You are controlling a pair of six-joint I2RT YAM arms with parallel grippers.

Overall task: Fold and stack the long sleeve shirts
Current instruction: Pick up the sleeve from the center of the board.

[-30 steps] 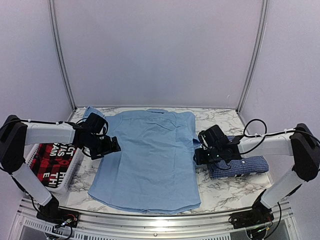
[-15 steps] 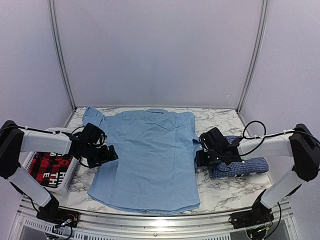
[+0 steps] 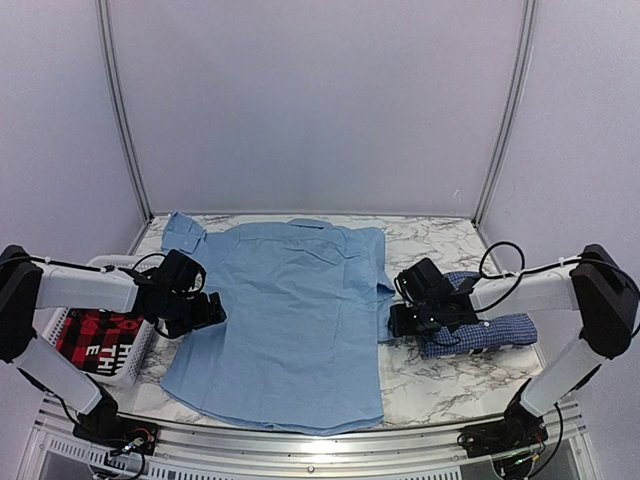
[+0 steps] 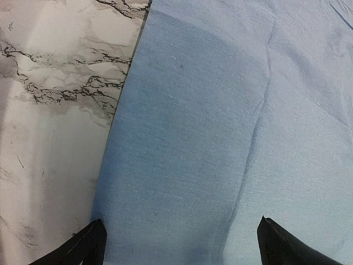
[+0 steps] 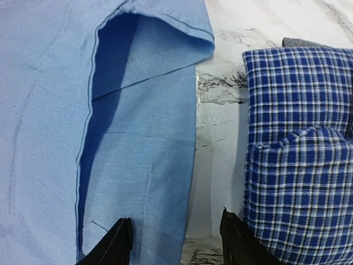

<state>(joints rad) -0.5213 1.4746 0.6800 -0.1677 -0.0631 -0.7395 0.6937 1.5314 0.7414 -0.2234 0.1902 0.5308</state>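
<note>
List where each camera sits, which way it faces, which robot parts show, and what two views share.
Top external: fixed above and behind the arms, looking down at the table; both arms, left hand and right hand show.
Left wrist: on the left arm, facing down at the left edge of the light blue shirt; two fingertips show.
Right wrist: on the right arm, facing down between that shirt and the checked shirt; two fingertips show.
Shared: both wrist views show the light blue shirt.
</note>
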